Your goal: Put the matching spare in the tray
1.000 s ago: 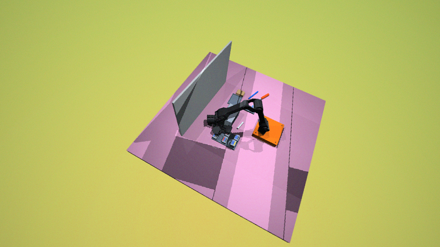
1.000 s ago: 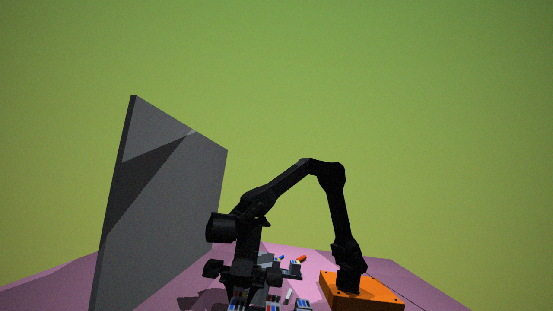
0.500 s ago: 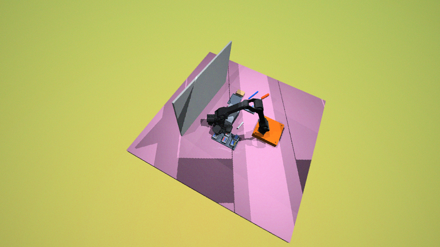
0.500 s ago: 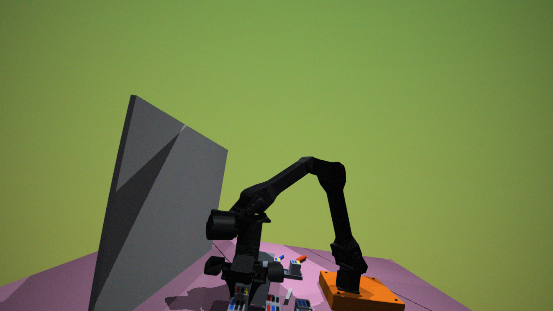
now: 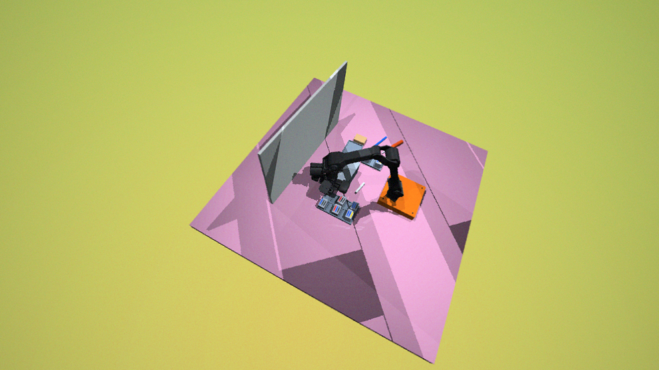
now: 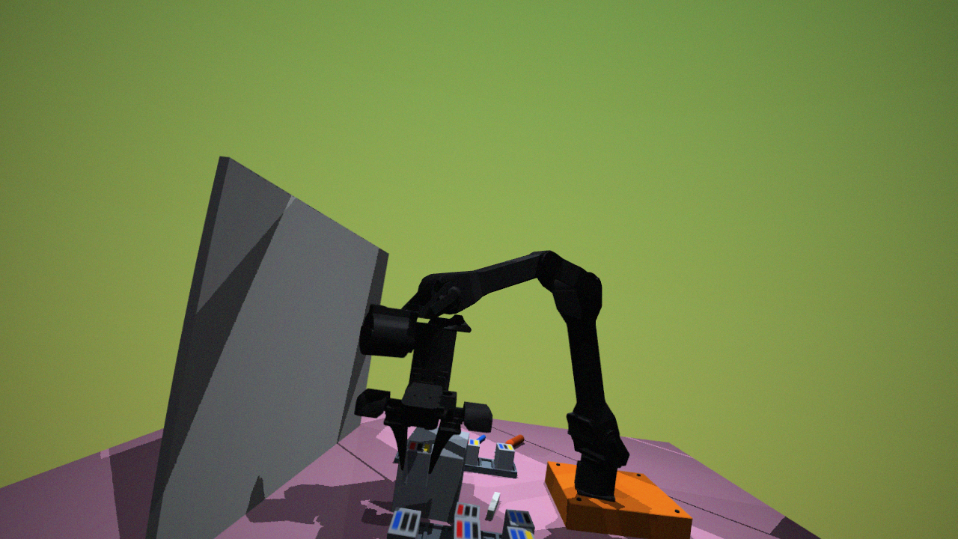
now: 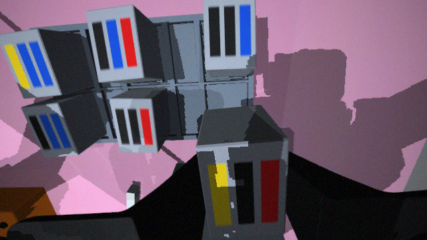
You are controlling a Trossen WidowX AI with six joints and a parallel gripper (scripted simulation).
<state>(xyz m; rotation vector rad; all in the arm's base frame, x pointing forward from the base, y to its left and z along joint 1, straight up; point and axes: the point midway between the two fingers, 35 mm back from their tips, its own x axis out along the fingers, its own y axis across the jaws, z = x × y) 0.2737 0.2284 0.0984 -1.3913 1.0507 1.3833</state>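
Note:
My gripper [image 6: 417, 466] [image 7: 237, 154] is shut on a grey spare with yellow, black and red stripes [image 6: 420, 447] [image 7: 244, 193], held above and beside the near rack [image 5: 327, 212] [image 7: 190, 110]. Several other striped spares stand in that rack, among them a black-black-blue one [image 7: 230, 33] and a black-black-red one [image 7: 135, 127]. A flat grey-blue tray [image 5: 352, 147] lies at the far side. A large grey block [image 6: 438, 492], perhaps the mounted unit's holder, stands behind my fingers. The mounted unit's back code is not visible.
A tall grey panel [image 5: 305, 130] [image 6: 287, 348] stands left of the arm. A second rack [image 6: 492, 471] holds striped blocks. A white bar [image 5: 359, 187] [image 6: 493, 506], a tan block [image 5: 360, 138], an orange-red tool [image 5: 398, 143] [image 6: 514, 440] and the orange base [image 5: 412, 198] [image 6: 643, 513] are around.

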